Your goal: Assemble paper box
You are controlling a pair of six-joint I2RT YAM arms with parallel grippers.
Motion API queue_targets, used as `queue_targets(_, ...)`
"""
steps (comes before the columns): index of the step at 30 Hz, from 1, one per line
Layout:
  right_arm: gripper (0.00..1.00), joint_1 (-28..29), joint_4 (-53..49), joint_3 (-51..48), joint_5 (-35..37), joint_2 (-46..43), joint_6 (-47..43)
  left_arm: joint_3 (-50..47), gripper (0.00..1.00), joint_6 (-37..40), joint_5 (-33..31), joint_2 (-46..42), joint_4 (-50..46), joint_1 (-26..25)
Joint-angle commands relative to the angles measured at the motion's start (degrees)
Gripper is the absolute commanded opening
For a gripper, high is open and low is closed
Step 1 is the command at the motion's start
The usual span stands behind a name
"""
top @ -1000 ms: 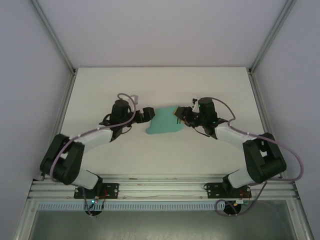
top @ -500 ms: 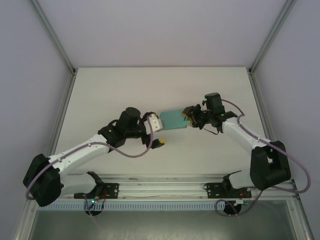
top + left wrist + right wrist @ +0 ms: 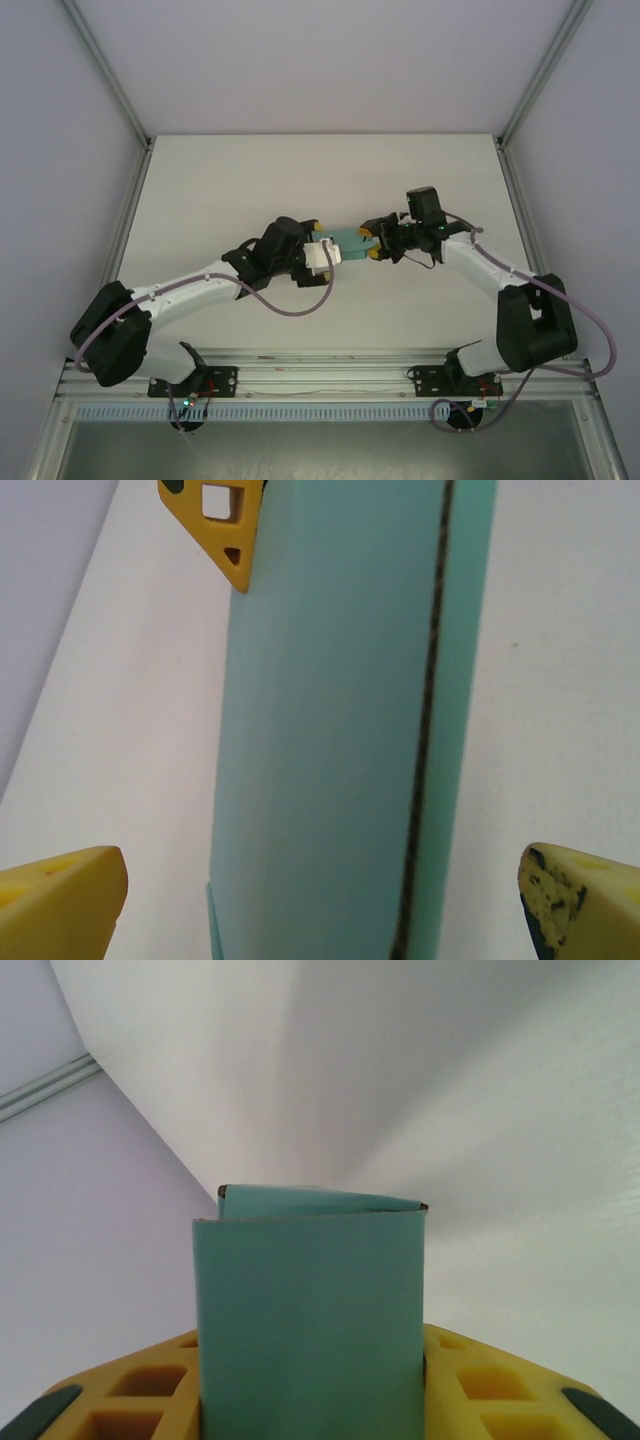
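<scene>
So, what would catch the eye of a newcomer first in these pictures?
The teal paper box stands out at once against the pale table, in the middle between the two arms. The right pincer is closed on one end of it. The left pincer stands wide open around the other end, its yellow fingertips apart from the card on both sides.
</scene>
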Motion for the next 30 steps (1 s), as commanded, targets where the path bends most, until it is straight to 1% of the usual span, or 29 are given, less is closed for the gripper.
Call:
queue_targets(1, 0.29, -0.6, 2.1, 0.6, -3.8, 0.6, 3.0, 0.5, 0.96, 2.2, -5.6, 1.6, 2.7, -0.6)
queue_targets(4, 0.3, -0.4, 2.6, 0.4, -4.2, 0.5, 3.9, 0.6, 0.86, 2.9, -8.1, 2.3, 2.2, -0.7)
queue_targets(6, 0.31, -0.4, 3.0, 0.2, -4.6, 0.4, 4.4, 0.6, 0.78, 3.7, -8.9, 2.3, 2.0, -0.7)
queue_targets(7, 0.31, -0.4, 3.1, 0.1, -5.0, 0.4, 4.6, 0.5, 0.75, 3.6, -9.2, 2.3, 2.3, -0.7)
queue_targets(9, 0.31, -0.4, 3.0, 0.2, -5.3, 0.4, 4.8, 0.5, 0.7, 3.7, -9.0, 2.0, 3.0, -0.7)
queue_targets(13, 0.34, -0.4, 4.3, -0.3, -5.5, 0.1, 6.0, 0.8, 0.54, 3.8, -7.9, 1.7, 3.5, -0.7)
queue_targets(15, 0.34, -0.4, 4.5, -0.5, -5.5, -0.4, 6.0, 1.0, 0.49, 4.0, -8.5, 1.8, 3.9, -0.6)
queue_targets(16, 0.36, -0.4, 4.5, -0.6, -5.4, -0.6, 6.0, 1.1, 0.45, 4.0, -8.8, 1.9, 3.9, -0.7)
queue_targets(17, 0.42, -0.4, 4.5, -0.8, -5.4, -0.8, 6.1, 1.4, 0.44, 4.1, -8.8, 1.9, 3.7, -0.7)
queue_targets(19, 0.43, -0.4, 4.8, -1.0, -5.3, -1.3, 5.9, 2.1, 0.42, 4.1, -8.5, 2.0, 3.0, -0.7)
queue_targets(22, 0.48, -0.4, 5.0, -1.2, -5.4, -1.9, 5.6, 2.8, 0.4, 3.9, -7.8, 1.9, 2.2, -0.7)
queue_targets(23, 0.52, -0.4, 5.4, -1.4, -5.3, -2.1, 5.6, 2.8, 0.4, 3.8, -7.5, 1.9, 1.9, -0.7)
queue_targets(25, 0.65, -0.4, 6.3, -1.7, -4.9, -2.7, 5.3, 3.1, 0.4, 3.6, -7.0, 1.8, 1.2, -0.7)
queue_targets(27, 0.71, -0.4, 6.3, -1.9, -3.5, -3.3, 3.9, 3.6, 0.4, 3.7, -6.3, 1.7, -0.2, -0.7)
queue_targets(29, 0.79, -0.6, 4.0, -1.3, 0.0, -4.3, 0.4, 4.8, 0.4, 3.7, -5.4, 1.7, -3.0, -0.7)
queue_targets(30, 0.85, -0.8, 1.3, -0.3, 2.8, -5.0, -3.0, 5.6, 0.4, 3.8, -4.9, 2.0, -5.4, -0.7)
